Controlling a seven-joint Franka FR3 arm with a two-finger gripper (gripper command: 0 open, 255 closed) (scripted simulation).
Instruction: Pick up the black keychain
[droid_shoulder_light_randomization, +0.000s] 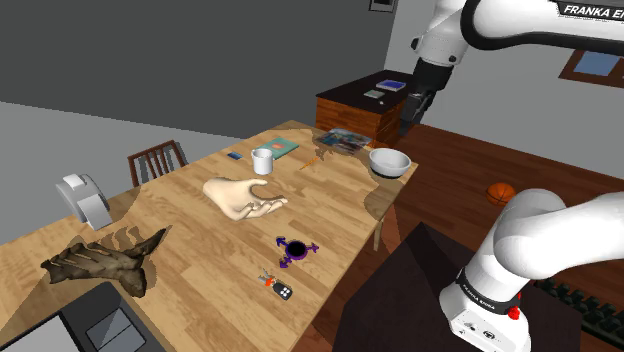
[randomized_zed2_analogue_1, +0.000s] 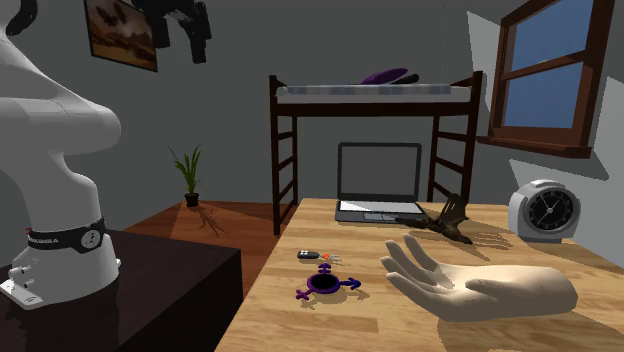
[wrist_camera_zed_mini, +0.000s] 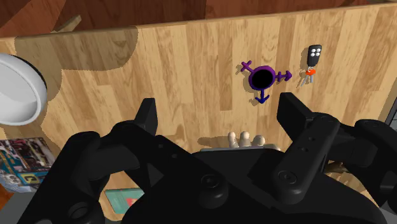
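Observation:
The black keychain (droid_shoulder_light_randomization: 283, 290), a small dark fob with buttons and an orange tag with keys, lies on the wooden table (droid_shoulder_light_randomization: 190, 250) near its front edge. It also shows in the second exterior view (randomized_zed2_analogue_1: 310, 255) and ahead of the fingers in the wrist view (wrist_camera_zed_mini: 312, 57). My gripper (droid_shoulder_light_randomization: 412, 115) hangs high above the table, between the white bowl (droid_shoulder_light_randomization: 389, 161) and the keychain. Its black fingers (wrist_camera_zed_mini: 147, 116) stand apart with nothing between them, so it is open. The gripper (randomized_zed2_analogue_1: 190, 45) is at the top of the second exterior view.
A purple ring-shaped symbol (droid_shoulder_light_randomization: 295, 250) lies just beyond the keychain. A beige model hand (droid_shoulder_light_randomization: 240, 197), a white mug (droid_shoulder_light_randomization: 262, 161), a magazine (droid_shoulder_light_randomization: 345, 140), a dark gnarled piece (droid_shoulder_light_randomization: 100, 262), a laptop (randomized_zed2_analogue_1: 378, 180) and a clock (randomized_zed2_analogue_1: 545, 212) share the table.

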